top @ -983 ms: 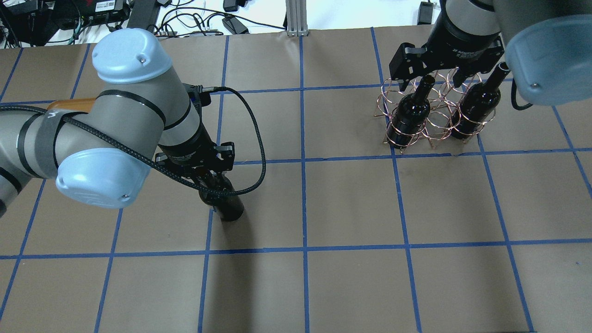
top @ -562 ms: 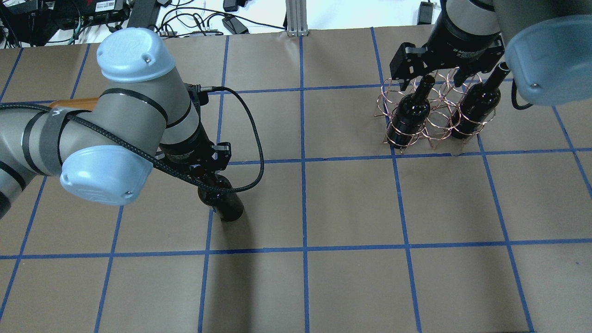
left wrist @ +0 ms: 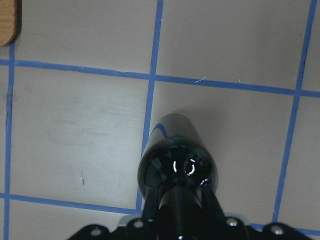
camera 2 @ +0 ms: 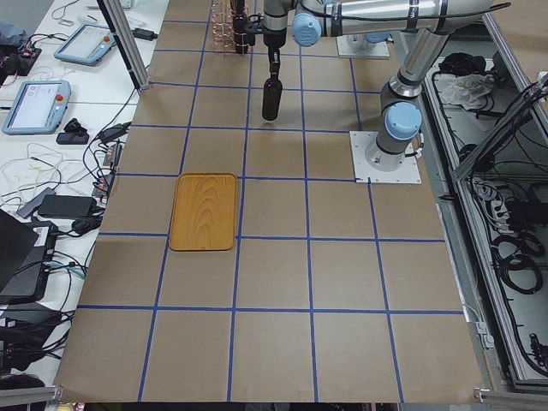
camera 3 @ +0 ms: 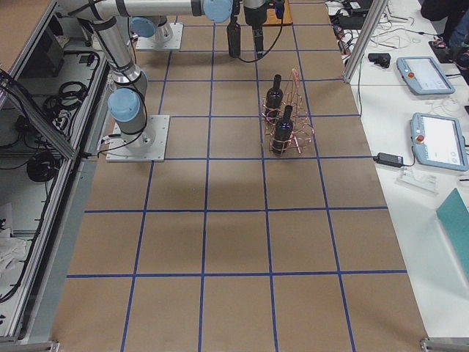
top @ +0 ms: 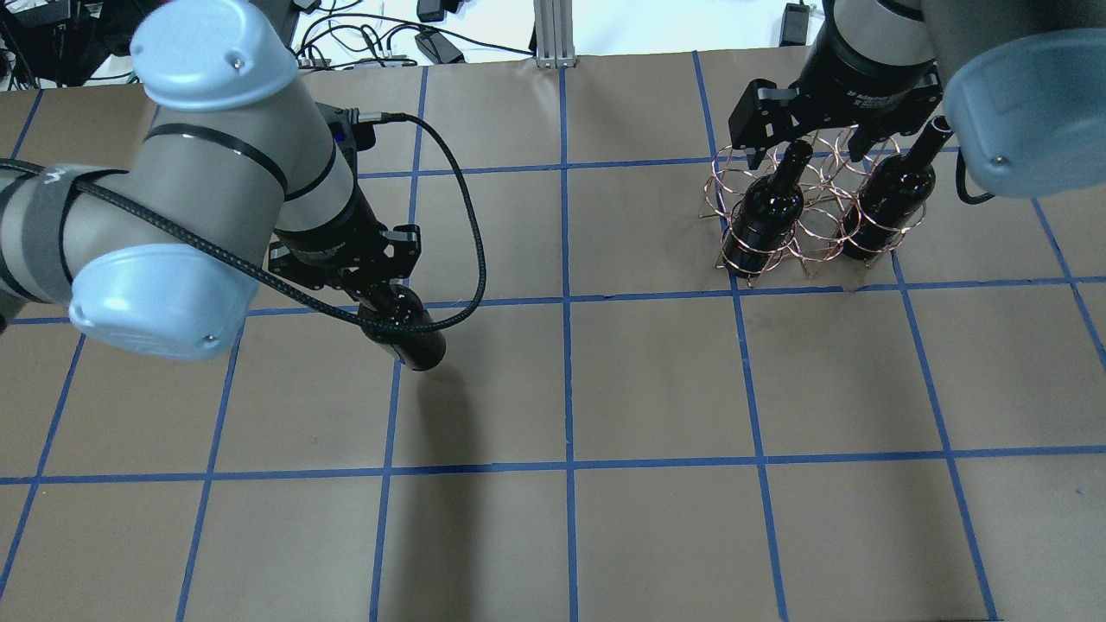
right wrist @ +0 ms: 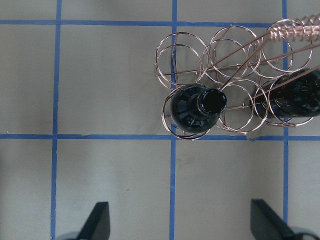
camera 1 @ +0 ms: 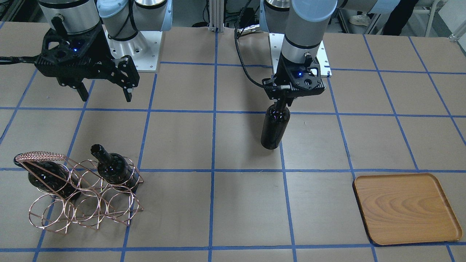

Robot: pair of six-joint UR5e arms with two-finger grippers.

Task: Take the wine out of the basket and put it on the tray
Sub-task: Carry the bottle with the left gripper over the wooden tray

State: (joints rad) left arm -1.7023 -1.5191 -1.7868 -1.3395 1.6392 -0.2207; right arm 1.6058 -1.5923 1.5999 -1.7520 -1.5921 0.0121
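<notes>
My left gripper is shut on the neck of a glossy black wine bottle and holds it upright near the table's middle; they also show in the overhead view and the left wrist view. I cannot tell whether its base touches the table. The wooden tray lies empty to the robot's left, well apart from the bottle. The copper wire basket holds two more bottles. My right gripper is open and empty, hovering above the basket.
Brown paper with a blue tape grid covers the table. The arms' base plates stand at the robot's edge. Cables and devices lie beyond the table's far edge. A corner of the tray shows in the left wrist view.
My left arm has carried the bottle up and slightly left in the overhead view, away from the robot. The arm now hides the tray there. The right arm and basket have not moved.
</notes>
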